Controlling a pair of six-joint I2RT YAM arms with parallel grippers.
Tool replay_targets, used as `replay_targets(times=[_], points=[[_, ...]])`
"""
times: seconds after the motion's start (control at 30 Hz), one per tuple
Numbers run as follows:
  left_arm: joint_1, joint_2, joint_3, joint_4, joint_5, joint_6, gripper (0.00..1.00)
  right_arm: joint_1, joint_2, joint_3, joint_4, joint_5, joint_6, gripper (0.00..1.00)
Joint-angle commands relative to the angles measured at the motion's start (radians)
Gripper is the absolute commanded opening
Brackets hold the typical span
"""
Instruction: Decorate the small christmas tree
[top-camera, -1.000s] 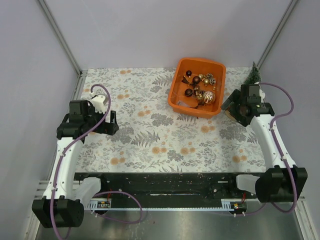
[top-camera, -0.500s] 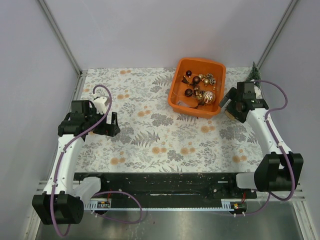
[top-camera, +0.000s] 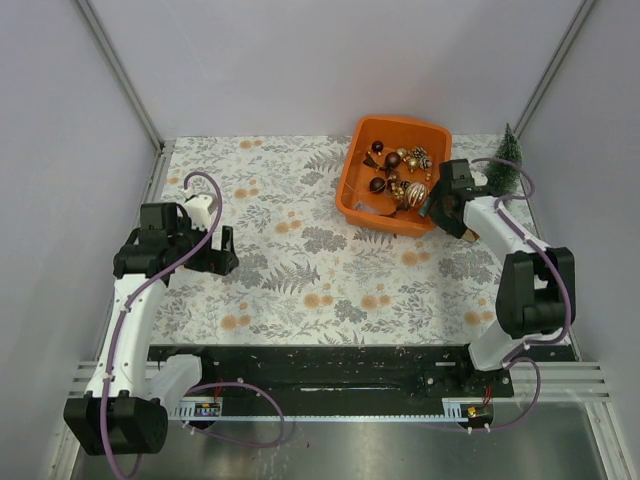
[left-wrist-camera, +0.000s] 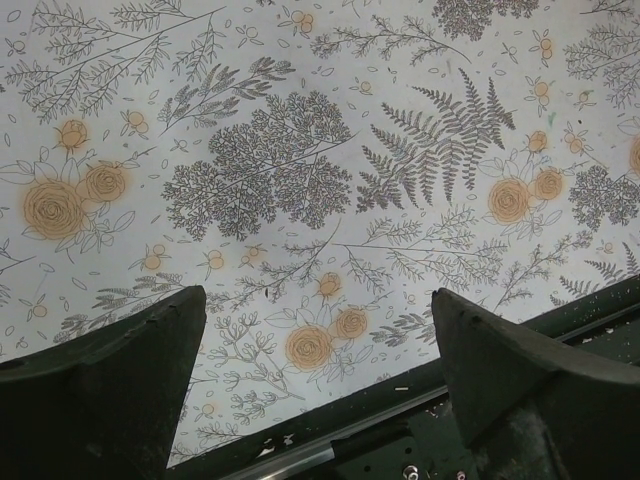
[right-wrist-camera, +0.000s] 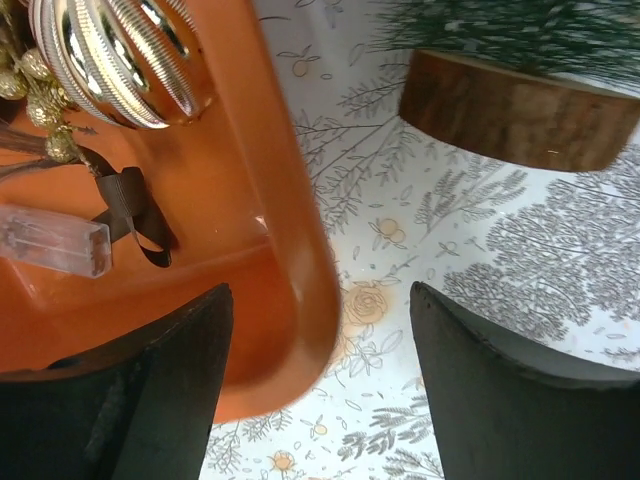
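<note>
The small christmas tree stands upright at the table's far right; the right wrist view shows its round brown base under dark green foliage. Just left of it is the orange tub of gold and brown baubles. My right gripper hangs open over the tub's near right corner. In its wrist view the gripper straddles the tub's rim, gripping nothing, with a ribbed gold bauble inside. Far off at the left, my left gripper is open and empty over the floral cloth.
A floral cloth covers the table between grey walls. The black rail with the arm bases runs along the near edge. A brown ribbon and a clear plastic piece lie in the tub.
My right arm has swung left from in front of the tree to the tub's near right corner, so more of the tree now shows. The left arm has not moved.
</note>
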Motion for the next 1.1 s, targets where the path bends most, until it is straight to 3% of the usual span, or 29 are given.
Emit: replay_targets(times=[0.0, 0.17, 0.5, 0.8, 0.97, 1.07], points=[[0.003, -0.031, 0.027, -0.012, -0.029, 0.015, 0.99, 0.066, 0.087, 0.093, 0.040, 0.075, 0.013, 0.77], [0.003, -0.058, 0.018, -0.012, -0.054, 0.029, 0.99, 0.105, 0.147, 0.140, 0.020, 0.083, 0.013, 0.63], [0.003, -0.046, 0.003, 0.005, -0.040, 0.035, 0.99, 0.201, 0.115, 0.044, 0.080, 0.094, 0.057, 0.39], [0.003, -0.052, -0.007, 0.014, -0.060, 0.036, 0.99, 0.355, 0.078, 0.013, 0.069, 0.114, 0.135, 0.39], [0.003, -0.060, -0.005, 0.016, -0.074, 0.042, 0.99, 0.470, 0.041, -0.037, 0.012, 0.138, 0.316, 0.41], [0.003, -0.055, 0.024, -0.003, -0.089, 0.042, 0.99, 0.537, -0.002, -0.114, 0.011, 0.126, 0.457, 0.48]])
